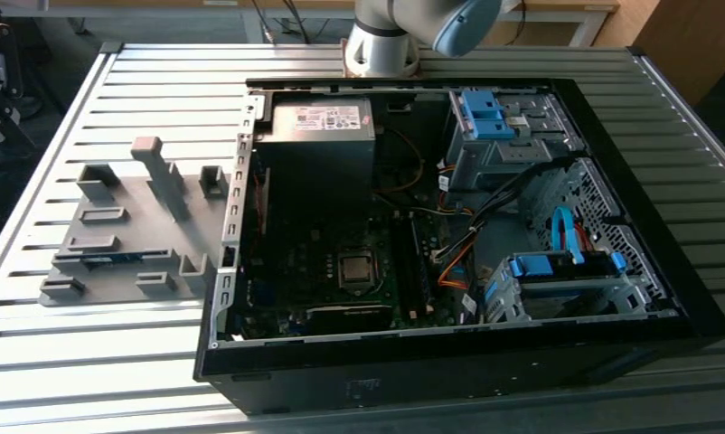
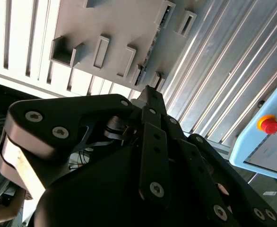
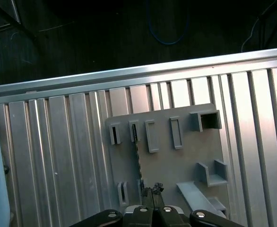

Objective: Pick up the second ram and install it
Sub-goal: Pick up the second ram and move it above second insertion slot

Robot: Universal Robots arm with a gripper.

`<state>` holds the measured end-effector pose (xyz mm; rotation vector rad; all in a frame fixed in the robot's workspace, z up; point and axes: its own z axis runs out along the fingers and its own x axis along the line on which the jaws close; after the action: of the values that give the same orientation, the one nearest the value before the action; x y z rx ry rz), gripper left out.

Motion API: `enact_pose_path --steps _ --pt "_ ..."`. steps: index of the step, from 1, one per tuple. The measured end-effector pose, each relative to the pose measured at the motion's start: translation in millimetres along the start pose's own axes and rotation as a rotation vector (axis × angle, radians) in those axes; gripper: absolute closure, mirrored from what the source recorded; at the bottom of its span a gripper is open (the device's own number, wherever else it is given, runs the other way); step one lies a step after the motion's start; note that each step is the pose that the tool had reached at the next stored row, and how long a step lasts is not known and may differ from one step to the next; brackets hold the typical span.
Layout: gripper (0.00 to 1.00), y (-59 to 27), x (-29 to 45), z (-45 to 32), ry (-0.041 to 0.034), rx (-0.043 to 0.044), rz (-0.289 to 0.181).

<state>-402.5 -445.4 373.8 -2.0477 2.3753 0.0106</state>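
The gripper (image 3: 152, 190) hung near the second ram (image 3: 137, 158) (in its grey holder (image 3: 176, 165)), fingers pinched together, holding nothing.

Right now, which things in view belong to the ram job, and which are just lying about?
Job:
second ram, on edge in the grey fixture
gripper over that fixture, jaws together
motherboard inside the open case

Lying about:
power supply
blue drive clips
pendant with a red button
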Motion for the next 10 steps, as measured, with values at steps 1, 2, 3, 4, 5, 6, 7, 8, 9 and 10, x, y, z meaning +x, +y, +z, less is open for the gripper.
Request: enact_pose_path --steps 1,2,3,4,5,6,7,8,9,10 --pt "0.89 0.0 0.0 0.0 0.0000 0.0000 0.000" --pt "0.89 0.0 0.0 0.0 0.0000 0.0000 0.000" --pt "0.89 0.0 0.0 0.0 0.0000 0.0000 0.000" --pt "0.89 0.0 0.0 0.0 0.0000 0.0000 0.000" --pt "0.89 0.0 0.0 0.0 0.0000 0.0000 0.000" --pt "0.89 0.0 0.0 0.0 0.0000 0.0001 0.000" --pt "0.83 0.0 0.0 0.0 0.0000 0.0000 0.000" --pt "0.83 0.0 0.0 0.0 0.0000 0.0000 0.000" --pt "0.83 0.0 0.0 0.0 0.0000 0.0000 0.000" --pt "0.83 0.0 0.0 0.0 0.0000 0.0000 0.000"
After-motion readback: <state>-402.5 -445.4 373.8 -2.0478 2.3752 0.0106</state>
